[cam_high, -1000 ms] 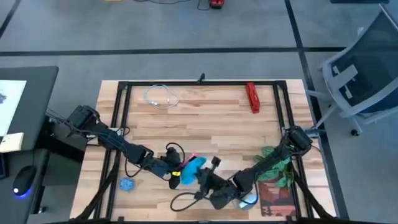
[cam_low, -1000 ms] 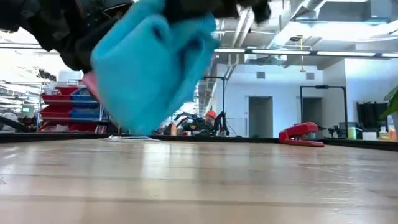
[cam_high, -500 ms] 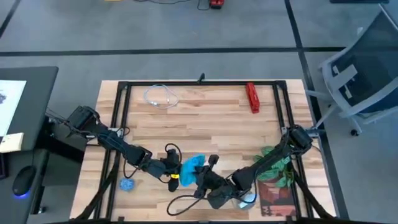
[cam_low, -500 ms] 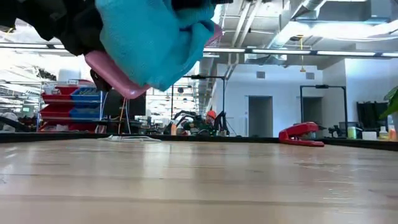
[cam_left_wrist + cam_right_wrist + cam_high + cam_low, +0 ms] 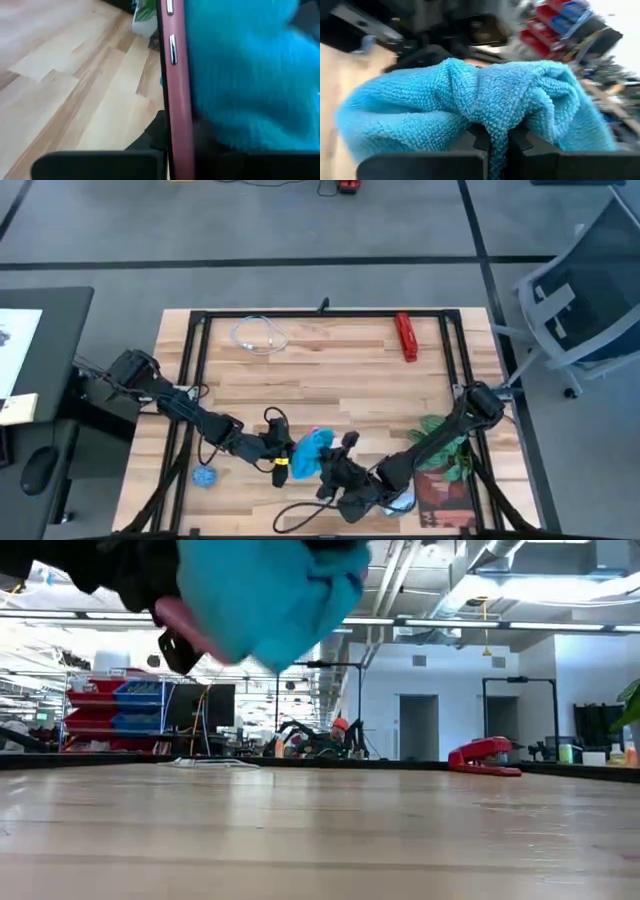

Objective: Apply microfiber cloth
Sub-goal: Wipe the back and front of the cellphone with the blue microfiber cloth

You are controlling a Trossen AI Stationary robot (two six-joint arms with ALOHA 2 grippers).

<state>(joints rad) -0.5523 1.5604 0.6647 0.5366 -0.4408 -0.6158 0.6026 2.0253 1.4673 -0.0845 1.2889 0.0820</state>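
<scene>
Plainly unmarked, microfiber cloth point(image 5: 470, 107) sits pinched in right pincer point(image 5: 492, 142).

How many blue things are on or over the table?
2. The microfiber cloth is pinched in the right claw, held above the table near the front. A small blue disc lies front left.

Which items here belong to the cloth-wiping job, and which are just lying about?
In use:
- microfiber cloth, pinched in the right end effector
- pink-cased phone, held by the left end effector

Lying about:
- red stapler
- cable
- blue disc
- green plant
</scene>
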